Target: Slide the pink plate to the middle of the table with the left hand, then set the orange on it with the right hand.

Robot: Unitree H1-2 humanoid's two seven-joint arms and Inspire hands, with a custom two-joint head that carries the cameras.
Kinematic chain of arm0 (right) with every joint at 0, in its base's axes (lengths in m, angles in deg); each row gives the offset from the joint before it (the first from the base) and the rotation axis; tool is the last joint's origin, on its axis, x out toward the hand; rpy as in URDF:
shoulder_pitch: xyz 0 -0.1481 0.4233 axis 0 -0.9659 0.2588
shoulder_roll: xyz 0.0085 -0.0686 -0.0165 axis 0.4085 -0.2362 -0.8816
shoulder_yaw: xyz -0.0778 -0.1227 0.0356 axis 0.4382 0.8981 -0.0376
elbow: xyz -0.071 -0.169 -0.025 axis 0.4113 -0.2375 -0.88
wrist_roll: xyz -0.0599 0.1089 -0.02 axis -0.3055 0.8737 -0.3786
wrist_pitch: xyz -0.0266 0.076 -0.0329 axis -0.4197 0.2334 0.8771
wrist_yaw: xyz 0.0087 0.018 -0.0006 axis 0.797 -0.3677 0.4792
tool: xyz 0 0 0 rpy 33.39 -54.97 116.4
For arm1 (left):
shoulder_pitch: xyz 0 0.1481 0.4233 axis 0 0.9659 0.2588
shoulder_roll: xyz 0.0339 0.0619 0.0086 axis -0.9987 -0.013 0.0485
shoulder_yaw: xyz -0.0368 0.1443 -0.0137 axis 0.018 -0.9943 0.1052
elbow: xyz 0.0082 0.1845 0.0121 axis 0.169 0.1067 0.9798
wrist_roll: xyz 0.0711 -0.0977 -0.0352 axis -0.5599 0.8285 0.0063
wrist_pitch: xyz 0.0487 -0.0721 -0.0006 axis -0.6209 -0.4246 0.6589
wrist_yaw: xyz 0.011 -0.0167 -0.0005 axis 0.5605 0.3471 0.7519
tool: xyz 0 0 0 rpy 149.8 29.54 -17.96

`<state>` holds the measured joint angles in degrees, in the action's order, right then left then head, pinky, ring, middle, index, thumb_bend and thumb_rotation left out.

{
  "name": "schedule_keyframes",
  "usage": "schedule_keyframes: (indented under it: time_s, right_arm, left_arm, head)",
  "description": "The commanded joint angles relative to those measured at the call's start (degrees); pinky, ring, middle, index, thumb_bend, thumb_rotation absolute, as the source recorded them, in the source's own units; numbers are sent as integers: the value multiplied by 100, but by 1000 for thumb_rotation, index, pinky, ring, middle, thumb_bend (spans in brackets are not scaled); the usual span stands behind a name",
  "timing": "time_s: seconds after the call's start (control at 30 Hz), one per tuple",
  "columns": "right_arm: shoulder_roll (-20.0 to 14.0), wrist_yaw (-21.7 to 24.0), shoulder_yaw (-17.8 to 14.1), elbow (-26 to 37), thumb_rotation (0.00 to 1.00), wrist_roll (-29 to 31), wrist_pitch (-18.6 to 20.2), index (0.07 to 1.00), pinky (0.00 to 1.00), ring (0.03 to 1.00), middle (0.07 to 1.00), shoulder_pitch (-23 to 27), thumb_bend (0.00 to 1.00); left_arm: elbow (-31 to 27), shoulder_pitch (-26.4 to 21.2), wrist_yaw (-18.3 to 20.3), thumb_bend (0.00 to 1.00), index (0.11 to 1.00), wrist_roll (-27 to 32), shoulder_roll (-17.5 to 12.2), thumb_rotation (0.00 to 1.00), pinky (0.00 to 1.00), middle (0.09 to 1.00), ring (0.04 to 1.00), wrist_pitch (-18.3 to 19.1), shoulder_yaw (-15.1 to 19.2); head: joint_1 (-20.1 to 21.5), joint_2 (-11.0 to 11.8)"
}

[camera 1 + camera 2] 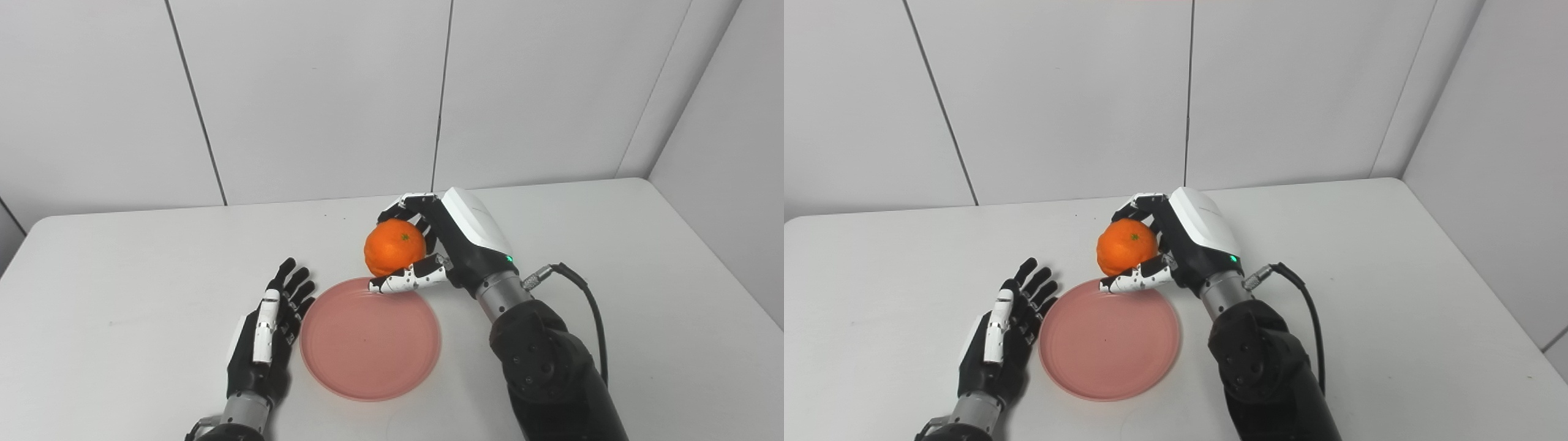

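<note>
The pink plate (370,343) lies flat near the front middle of the white table. An orange (394,247) is held just above the plate's far rim, with my right hand (450,242) shut on it: fingers curl over its far side and the thumb presses under its front. My left hand (269,327) rests open on the table just left of the plate, fingers straight and pointing away, its fingertips close to the plate's left rim. The same orange (1126,246) and plate (1108,343) show in the right eye view.
The white table (612,257) ends at a wall of pale panels behind and a wall on the right. A black cable (588,306) loops from my right wrist over the table to the right of the arm.
</note>
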<state>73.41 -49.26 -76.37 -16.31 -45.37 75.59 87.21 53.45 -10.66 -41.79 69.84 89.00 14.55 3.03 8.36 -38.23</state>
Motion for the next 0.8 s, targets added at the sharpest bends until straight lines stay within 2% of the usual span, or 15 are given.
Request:
schedule_keyframes:
  time_s: [0.0,0.23,0.57,0.77]
  right_arm:
    - [48,-161,14,-3,131,74,-122,484,315,390,464,100,519]
    - [-22,-319,146,-400,131,267,-275,484,305,382,451,-32,518]
    - [-101,-512,323,-892,130,454,-352,485,283,364,443,-91,518]
    - [-114,-631,419,-1205,129,537,-366,485,303,375,446,-100,517]
  left_arm:
    - [-22,20,-81,404,923,-81,102,1000,915,924,917,199,-50]
    - [-19,-12,-176,396,922,-113,204,1000,923,927,920,176,-91]
    - [-35,-5,-278,394,910,-216,283,1000,908,920,914,167,-118]
    - [-28,-21,-304,388,907,-209,330,1000,913,921,916,153,-88]
  head:
    - [-113,-32]
    - [-490,-127]
    - [-592,-153]
    - [-678,-164]
